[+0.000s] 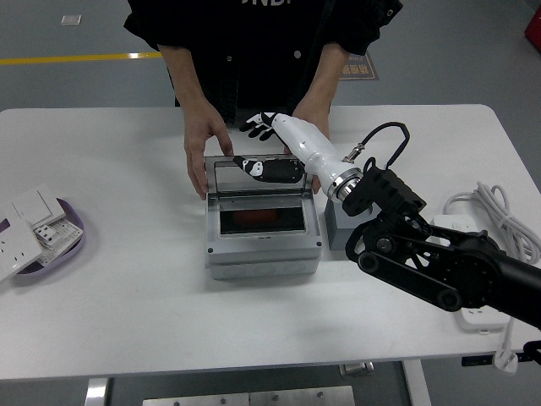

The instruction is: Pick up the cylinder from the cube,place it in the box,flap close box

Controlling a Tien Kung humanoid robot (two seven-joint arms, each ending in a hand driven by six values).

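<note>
The grey box point(262, 249) sits mid-table with its clear lid point(254, 179) standing up at the back. The orange cylinder point(258, 218) lies inside the box. My right hand point(262, 125), white with black fingers, is open and empty just above and behind the lid's top edge; its thumb shows in front of the lid. The grey cube point(340, 228) stands to the right of the box, partly hidden by my right arm. A person at the far side holds the lid with one hand point(203, 148) on its left side and the other hand point(314, 118) at its right.
A white power strip point(470, 245) with its coiled cable point(500, 213) lies at the right edge. A purple tray point(72, 233) with white switch plates sits at the left edge.
</note>
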